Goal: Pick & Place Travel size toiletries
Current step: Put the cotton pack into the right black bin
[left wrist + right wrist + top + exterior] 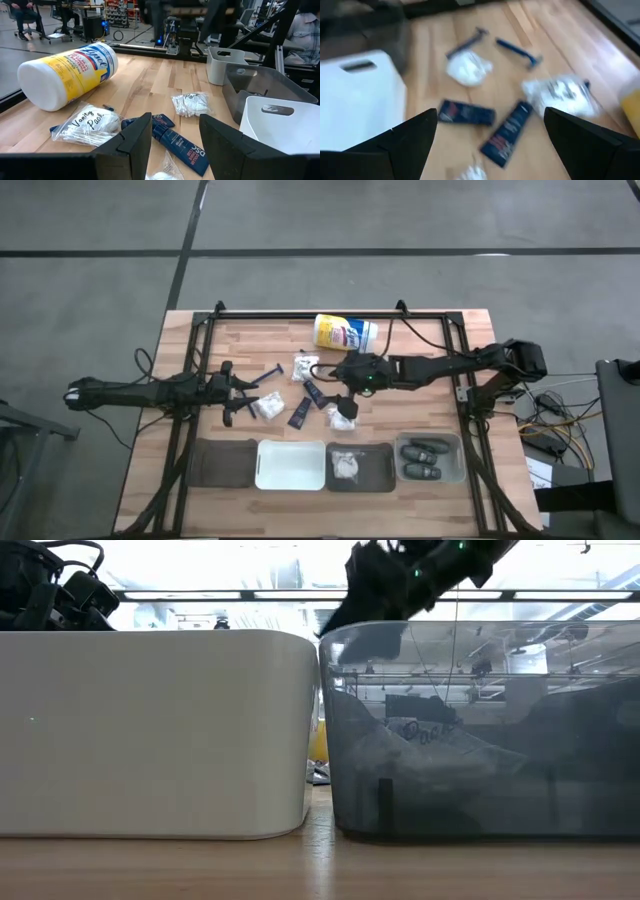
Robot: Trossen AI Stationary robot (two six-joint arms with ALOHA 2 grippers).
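Note:
The toiletries lie loose mid-table: two blue-handled razors [467, 42] [517, 50], white packets [467, 69] [560, 95] [190, 104], and two dark tubes [467, 112] [507, 132]. My right gripper [490, 145] hovers open above the tubes, near the table's middle [350, 383], and holds nothing. My left gripper [175, 135] is partly open and raised over the table's left [235, 395], pointing at a tube [177, 145] and a packet [90, 125]. Three dark pods [425, 458] lie in the clear bin, and one packet [345, 465] in a dark bin.
Several bins line the near edge: a dark one [225, 463], a white one [290, 465], a dark one [375, 470] and a clear one [455, 445]. A yellow-and-white canister [345, 332] lies on its side near the far edge. A dark frame [330, 315] borders the table.

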